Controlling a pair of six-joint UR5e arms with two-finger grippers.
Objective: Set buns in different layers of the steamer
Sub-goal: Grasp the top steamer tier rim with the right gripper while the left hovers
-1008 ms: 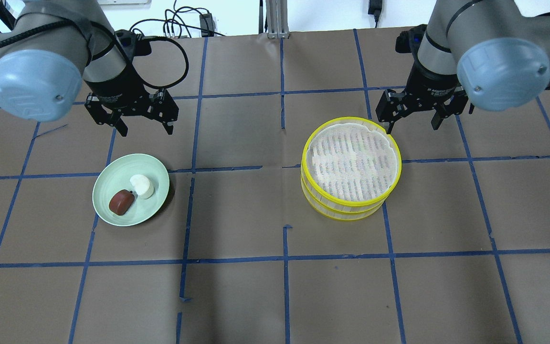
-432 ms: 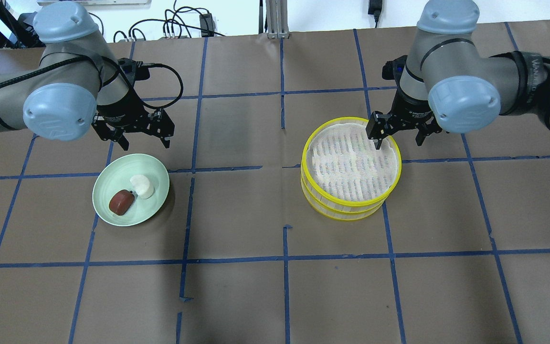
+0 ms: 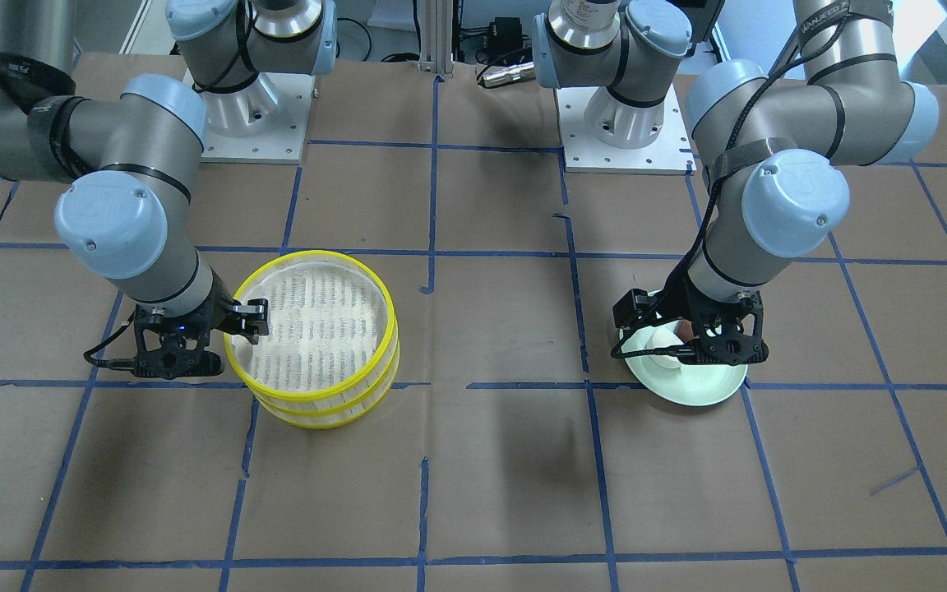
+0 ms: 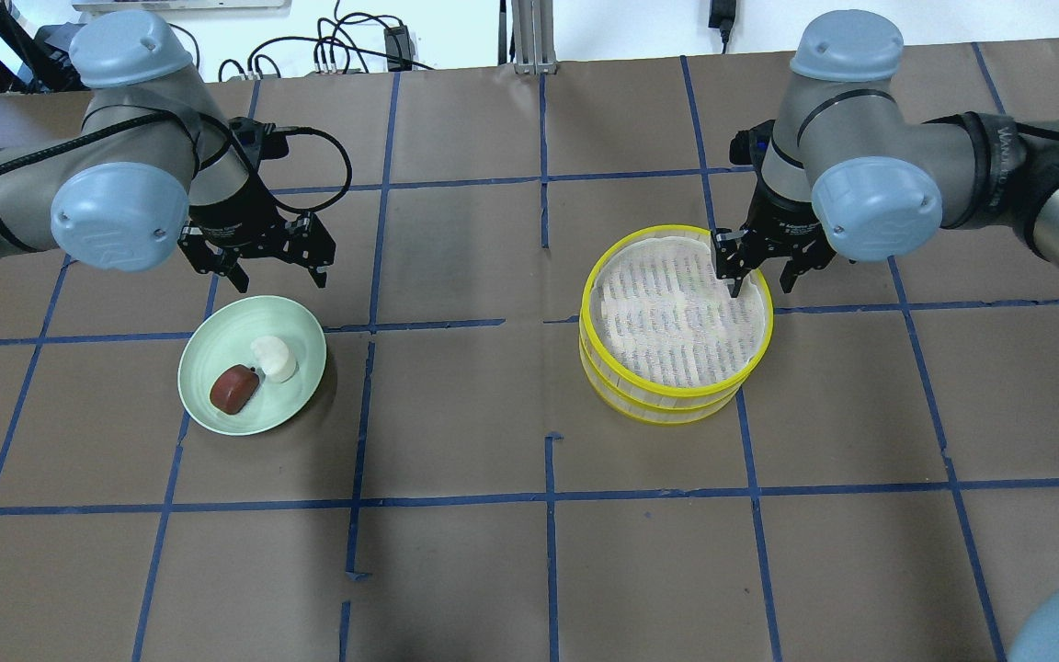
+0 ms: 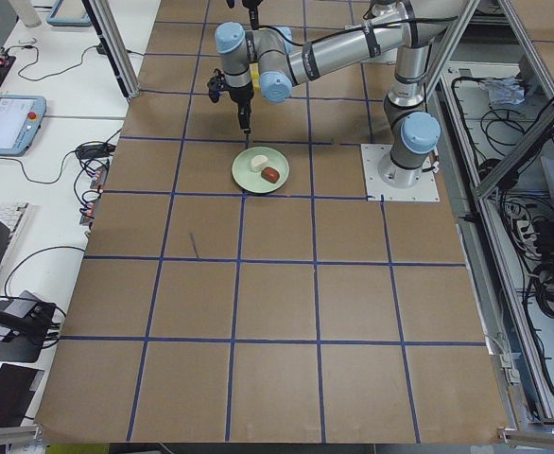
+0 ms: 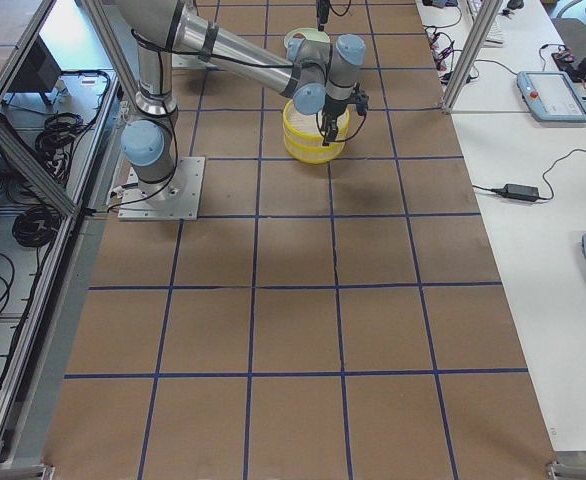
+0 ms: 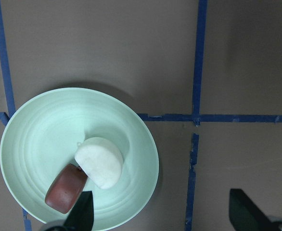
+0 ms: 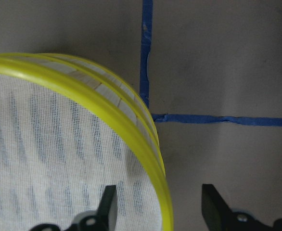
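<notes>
The steamer (image 4: 677,393) is two stacked yellow-rimmed trays right of centre, the top layer (image 3: 334,386) on the lower layer (image 3: 317,419). My right gripper (image 4: 759,283) is open, though narrowed. It straddles the top tray's far right rim (image 8: 83,91), one finger inside and one outside, with gaps to the rim. The white bun (image 4: 274,357) and the reddish-brown bun (image 4: 233,389) lie touching on a pale green plate (image 4: 208,354). My left gripper (image 4: 277,274) is wide open and empty, well above the plate's far edge. The wrist view shows both the white bun (image 7: 100,161) and the brown bun (image 7: 66,188).
The table is brown paper with blue tape grid lines (image 4: 548,496). The plate (image 3: 704,390) and steamer (image 6: 308,140) stand about two grid squares apart. Cables (image 4: 346,55) and the arm bases (image 3: 621,123) sit at the robot's edge of the table.
Both arms have come down. The right gripper has moved onto the steamer's far right rim and its fingers have drawn closer together. The left gripper has dropped toward the plate's far edge.
</notes>
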